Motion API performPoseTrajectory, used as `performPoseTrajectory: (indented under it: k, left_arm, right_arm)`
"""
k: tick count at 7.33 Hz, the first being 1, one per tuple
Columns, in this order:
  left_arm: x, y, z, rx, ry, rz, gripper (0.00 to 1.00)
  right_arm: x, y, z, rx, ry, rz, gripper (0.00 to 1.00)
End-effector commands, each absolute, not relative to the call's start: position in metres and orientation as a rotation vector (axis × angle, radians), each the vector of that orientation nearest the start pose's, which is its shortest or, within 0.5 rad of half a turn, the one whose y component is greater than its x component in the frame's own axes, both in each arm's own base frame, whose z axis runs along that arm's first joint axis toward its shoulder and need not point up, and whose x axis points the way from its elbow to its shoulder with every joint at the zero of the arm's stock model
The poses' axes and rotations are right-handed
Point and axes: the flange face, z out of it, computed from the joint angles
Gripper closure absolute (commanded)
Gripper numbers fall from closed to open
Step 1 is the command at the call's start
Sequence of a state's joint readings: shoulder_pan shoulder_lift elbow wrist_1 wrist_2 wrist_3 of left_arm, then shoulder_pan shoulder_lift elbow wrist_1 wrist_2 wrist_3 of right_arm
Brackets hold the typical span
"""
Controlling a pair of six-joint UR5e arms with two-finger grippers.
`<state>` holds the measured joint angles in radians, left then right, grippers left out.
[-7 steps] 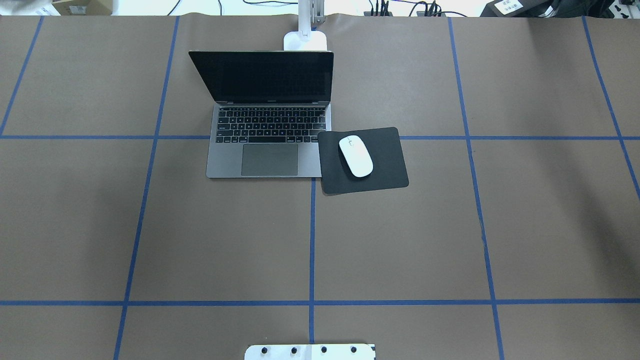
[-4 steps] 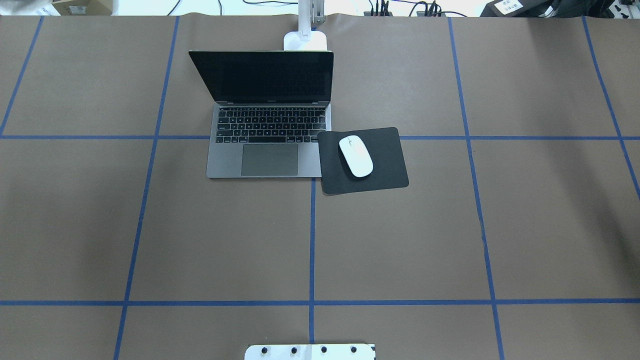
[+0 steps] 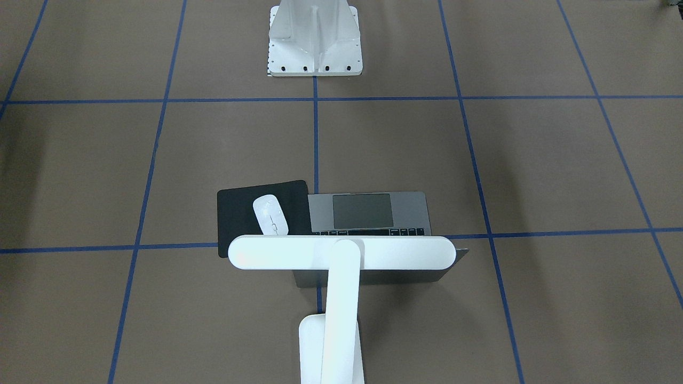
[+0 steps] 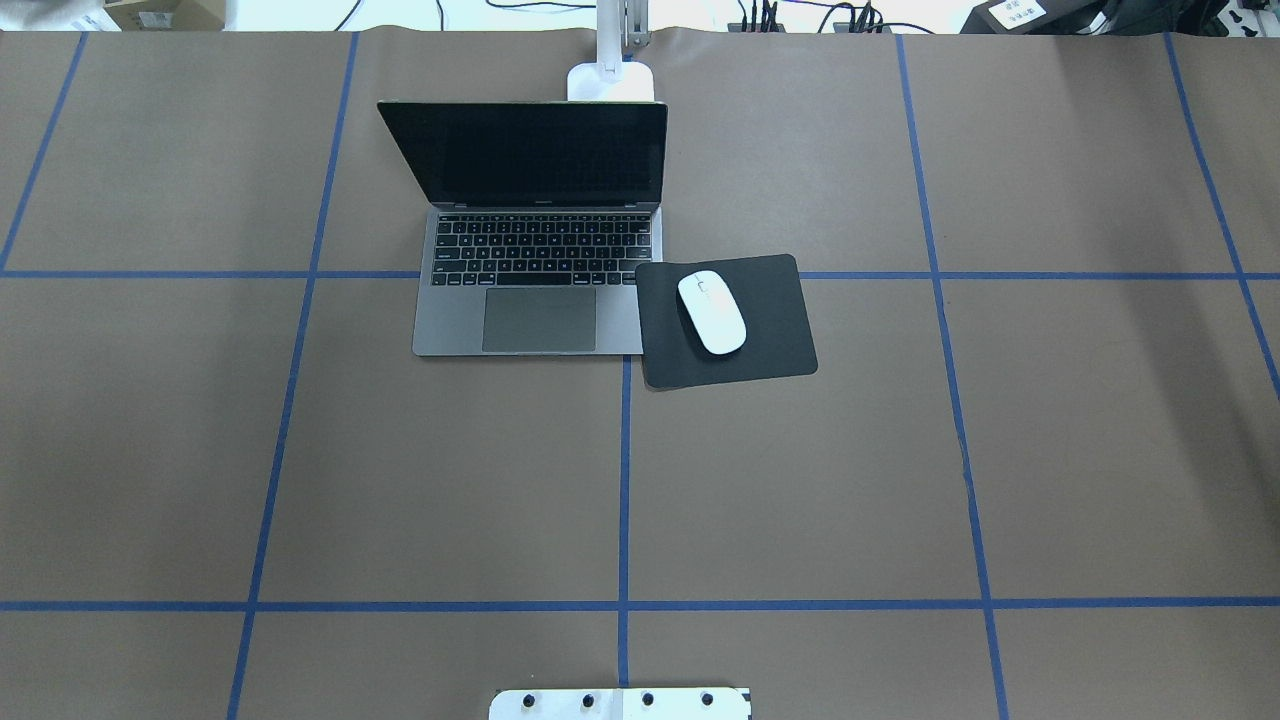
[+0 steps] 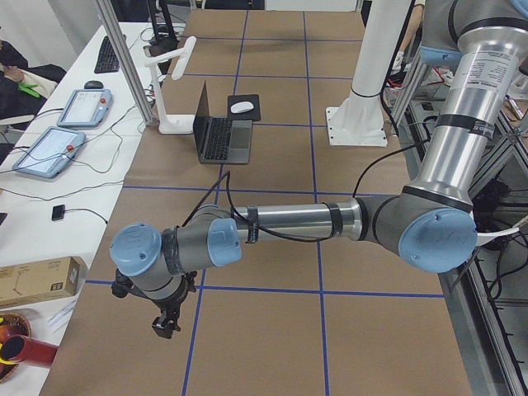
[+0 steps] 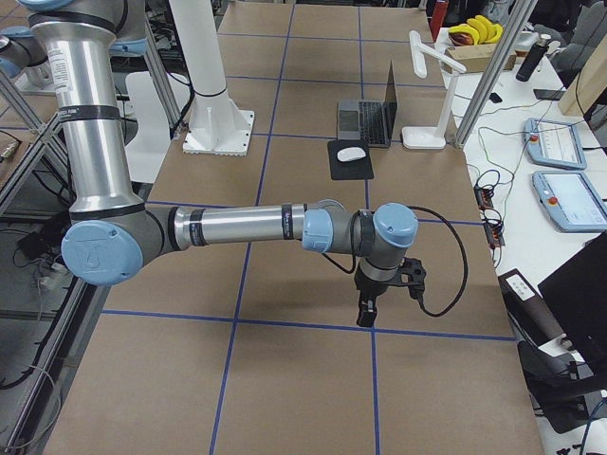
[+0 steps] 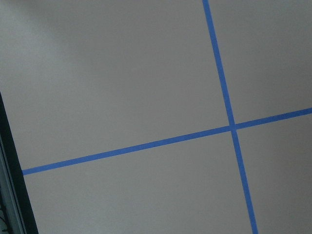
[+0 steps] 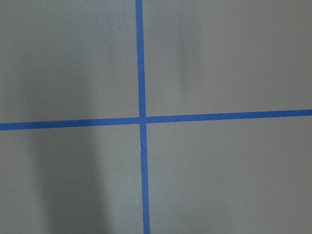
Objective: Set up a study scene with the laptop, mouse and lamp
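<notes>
The space-grey laptop [image 4: 540,320] stands open with a dark screen at the far middle of the table, also in the front view [image 3: 373,213]. The white mouse [image 4: 711,312] lies on a black mat [image 4: 775,345] right of the laptop. The white lamp [image 3: 341,253] stands behind the laptop, its light bar over the screen; its base [image 4: 611,82] shows overhead. My left gripper [image 5: 165,323] hangs over bare table far from them. My right gripper [image 6: 365,315] does likewise at the other end. Both are open. The right wrist view shows only table; the left also shows the table's edge.
The white ribbed mount [image 3: 315,40] stands at the robot's side of the table [image 4: 800,500], which is brown with blue tape lines. Tablets and cables lie on a side desk [image 5: 74,140] beyond the far edge. A box [image 5: 37,280] lies near the left end.
</notes>
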<state>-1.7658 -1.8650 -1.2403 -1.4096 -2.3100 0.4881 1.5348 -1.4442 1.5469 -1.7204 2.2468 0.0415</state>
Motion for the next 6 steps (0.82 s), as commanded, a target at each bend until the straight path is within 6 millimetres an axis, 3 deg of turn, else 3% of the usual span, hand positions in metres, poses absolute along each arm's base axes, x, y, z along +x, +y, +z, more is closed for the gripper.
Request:
performPoseTrajectory:
  k: [1, 2, 3, 5, 6]
  left_arm:
    - [-0.181, -0.574, 0.667, 0.069, 0.753, 0.160, 0.01]
    - [-0.175, -0.564, 0.673, 0.047, 0.755, 0.101, 0.01]
    - [-0.167, -0.565, 0.666, 0.060, 0.745, 0.046, 0.01]
    - [-0.114, -0.568, 0.670, 0.051, 0.738, 0.006, 0.01]
    - [-0.100, -0.559, 0.682, 0.061, 0.736, -0.008, 0.01]
  right_arm:
    - [0.051, -0.541, 0.628, -0.072, -0.685, 0.020, 0.00]
    - [0.051, -0.541, 0.629, -0.076, -0.691, 0.022, 0.00]
    - [0.050, -0.541, 0.628, -0.076, -0.697, 0.023, 0.00]
    - [0.050, -0.539, 0.629, -0.078, -0.698, 0.023, 0.00]
    - [0.050, -0.539, 0.629, -0.078, -0.698, 0.023, 0.00]
